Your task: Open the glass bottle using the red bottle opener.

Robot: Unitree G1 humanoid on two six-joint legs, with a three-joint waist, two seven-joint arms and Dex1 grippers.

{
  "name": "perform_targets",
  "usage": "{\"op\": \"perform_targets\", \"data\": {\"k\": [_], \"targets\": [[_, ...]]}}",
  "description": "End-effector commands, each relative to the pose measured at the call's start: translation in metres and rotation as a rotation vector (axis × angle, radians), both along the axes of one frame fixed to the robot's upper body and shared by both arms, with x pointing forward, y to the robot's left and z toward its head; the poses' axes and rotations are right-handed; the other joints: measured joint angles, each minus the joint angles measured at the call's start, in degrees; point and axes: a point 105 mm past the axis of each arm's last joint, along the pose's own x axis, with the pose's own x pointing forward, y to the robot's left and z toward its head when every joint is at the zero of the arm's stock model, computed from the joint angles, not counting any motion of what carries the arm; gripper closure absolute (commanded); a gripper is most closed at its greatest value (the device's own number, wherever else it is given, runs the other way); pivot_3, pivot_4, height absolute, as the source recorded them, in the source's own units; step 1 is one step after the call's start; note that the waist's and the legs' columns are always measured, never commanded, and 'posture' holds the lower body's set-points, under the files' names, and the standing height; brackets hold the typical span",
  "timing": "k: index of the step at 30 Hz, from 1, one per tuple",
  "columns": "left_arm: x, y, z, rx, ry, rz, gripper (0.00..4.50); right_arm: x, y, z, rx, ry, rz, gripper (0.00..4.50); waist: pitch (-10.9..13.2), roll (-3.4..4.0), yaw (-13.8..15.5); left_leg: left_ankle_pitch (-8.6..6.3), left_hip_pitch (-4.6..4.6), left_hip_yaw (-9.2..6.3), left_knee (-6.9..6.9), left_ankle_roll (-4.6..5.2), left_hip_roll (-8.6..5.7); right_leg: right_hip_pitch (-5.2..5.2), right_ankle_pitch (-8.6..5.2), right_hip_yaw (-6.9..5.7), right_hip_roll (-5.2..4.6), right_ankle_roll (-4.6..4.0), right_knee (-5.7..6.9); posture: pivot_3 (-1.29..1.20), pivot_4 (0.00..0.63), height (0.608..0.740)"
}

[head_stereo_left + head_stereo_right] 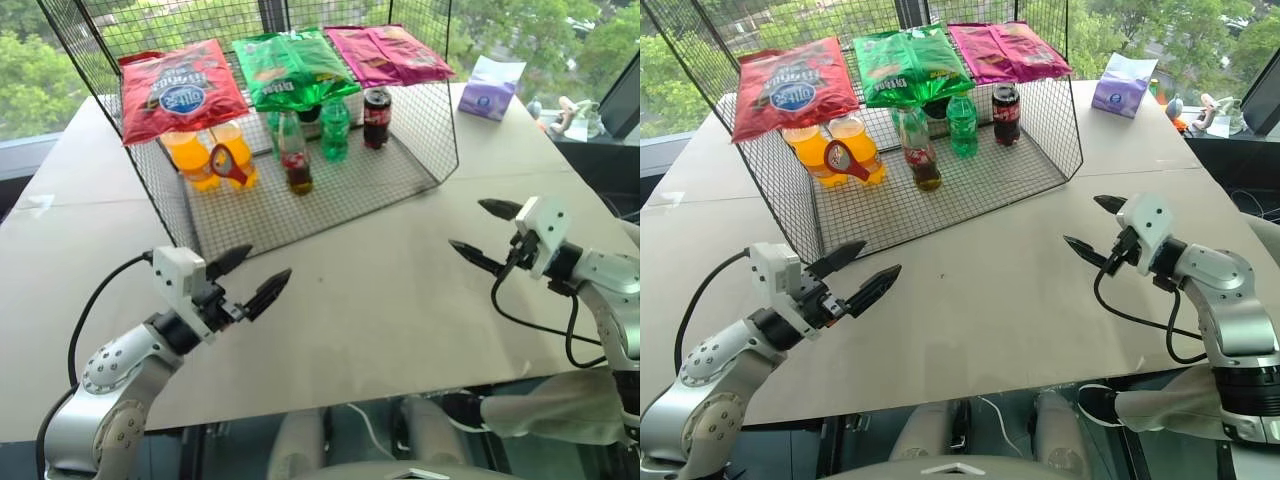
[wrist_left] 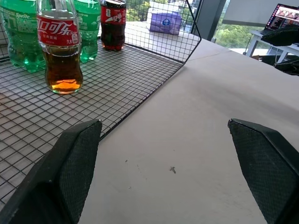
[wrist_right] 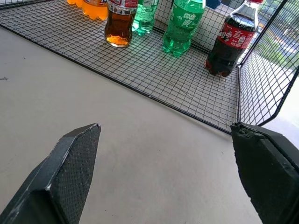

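Nearest the lens, low in the head views, the left gripper [image 1: 255, 278] at lower left and the right gripper [image 1: 487, 233] at right both hover over the bare grey table [image 1: 400, 290], fingers spread wide, holding nothing. Beyond them, in the upper middle of the frame, stands a wire mesh rack [image 1: 300, 200], open toward the grippers. On its floor the glass bottle [image 1: 294, 153] stands upright, capped, with brown liquid in its lower part and a red label. Just left of it are two orange juice bottles [image 1: 205, 155], with the red bottle opener [image 1: 229, 164] against their front. Behind and right of the glass bottle stand green plastic bottles [image 1: 335, 130] and a dark cola bottle [image 1: 377, 117]. Red, green and pink snack bags [image 1: 290, 68] lie across the rack's top. A purple tissue pack [image 1: 490, 87] sits on the table at upper right.
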Motion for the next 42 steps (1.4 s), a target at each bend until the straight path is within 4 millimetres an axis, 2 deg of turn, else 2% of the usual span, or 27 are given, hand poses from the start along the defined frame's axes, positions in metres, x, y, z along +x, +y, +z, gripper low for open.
{"op": "perform_targets", "data": {"k": [1, 3, 5, 8, 14, 20, 30, 42], "targets": [[0.001, -0.001, 0.01, 0.0, -0.038, 0.005, 0.04, -0.004, -0.001, 0.016, 0.027, -0.068, -0.008, 0.0, 0.0, 0.0, 0.01, 0.0, 0.0, 0.0, 0.0, 0.0, 0.0, 0.0, 0.0, 0.0, 0.0, 0.0, 0.0, 0.0, 0.15, 0.74], [0.005, -0.001, 0.013, -0.014, -0.052, 0.033, 0.04, -0.006, 0.004, 0.021, 0.085, -0.098, -0.005, 0.0, 0.0, 0.0, 0.25, 0.0, 0.0, -0.02, 0.0, 0.0, 0.0, 0.0, 0.0, -0.01, 0.0, 0.0, 0.0, 0.0, 0.15, 0.74], [0.009, 0.0, 0.016, -0.023, -0.066, 0.058, 0.04, -0.009, 0.005, 0.036, 0.143, -0.228, -0.034, 0.0, 0.0, 0.0, 0.47, 0.0, 0.0, -0.03, 0.0, 0.0, 0.0, 0.0, 0.0, -0.01, 0.02, 0.0, 0.0, 0.0, 0.15, 0.74], [0.018, 0.005, 0.021, -0.046, -0.088, 0.136, 0.04, -0.021, 0.022, 0.039, 0.232, -0.184, 0.095, 0.0, 0.01, 0.01, 0.59, 0.0, -0.01, 0.0, 0.0, 0.0, 0.0, 0.0, 0.0, 0.01, 0.02, 0.01, 0.0, 0.0, 0.15, 0.74], [0.036, 0.019, 0.031, -0.077, -0.122, 0.275, 0.04, -0.056, 0.06, 0.072, 0.378, -0.264, 0.332, 0.0, 0.01, 0.01, 0.71, 0.0, 0.0, -0.06, 0.0, 0.0, 0.02, 0.01, 0.01, -0.02, 0.05, 0.0, 0.01, 0.0, 0.15, 0.74], [0.053, 0.028, 0.036, -0.077, -0.108, 0.384, 0.04, -0.07, 0.075, 0.091, 0.423, -0.292, 0.423, 0.0, 0.0, -0.01, 0.71, 0.0, -0.01, -0.05, 0.0, 0.0, 0.0, 0.02, 0.01, -0.01, 0.03, 0.01, 0.01, 0.0, 0.15, 0.74], [0.073, 0.038, 0.046, -0.072, -0.109, 0.505, 0.04, -0.076, 0.075, 0.09, 0.412, -0.278, 0.434, 0.0, 0.0, -0.02, 0.8, 0.0, -0.01, -0.07, 0.0, 0.0, -0.01, 0.02, 0.01, -0.02, 0.04, 0.0, 0.02, 0.0, 0.15, 0.74], [0.102, 0.04, 0.055, -0.025, -0.136, 0.588, 0.04, -0.072, 0.078, 0.082, 0.392, -0.269, 0.4, 0.0, 0.01, -0.03, 0.82, 0.01, -0.01, -0.05, 0.0, -0.01, -0.03, 0.02, 0.02, -0.01, 0.05, 0.02, 0.01, 0.0, 0.15, 0.74]]}}
